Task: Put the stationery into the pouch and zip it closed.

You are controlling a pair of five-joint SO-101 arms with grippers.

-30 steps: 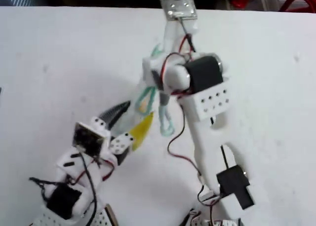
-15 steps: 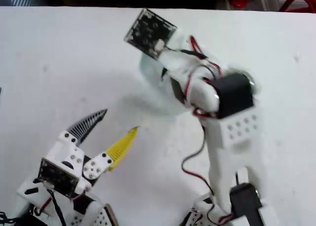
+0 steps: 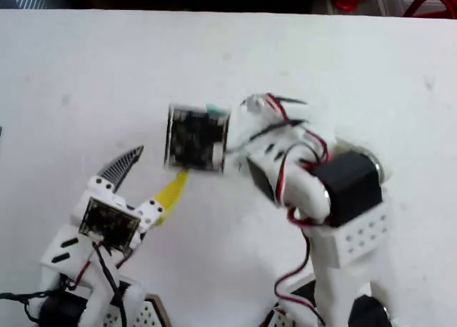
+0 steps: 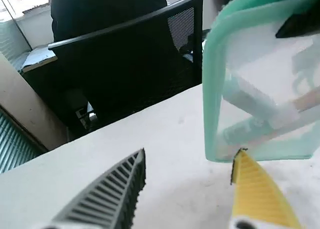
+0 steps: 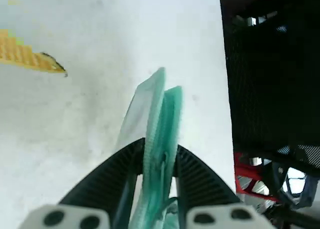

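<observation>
- Your right end effector [image 5: 160,148] is pinching the pouch [image 5: 156,101] at its edge, with one black finger pressed on each face. From the fingertips the pouch runs straight outward, standing on edge over the worktop [image 5: 75,119].
- Through the pouch's clear wall you can see the stationery [image 4: 262,101] inside, pen-like pieces within the teal border.
- Your left end effector [image 4: 191,156] is spread wide and holds nothing. The tip of its yellow finger [image 4: 257,189] is just beside the pouch's corner; you cannot tell whether they touch. Its black finger [image 4: 115,189] is well apart from the pouch.
- In the high view, that yellow tip lies close beside the right arm's wrist camera board [image 3: 196,138].
- Beyond the left end effector, past the worktop's far edge, stands a black chair [image 4: 125,54].
</observation>
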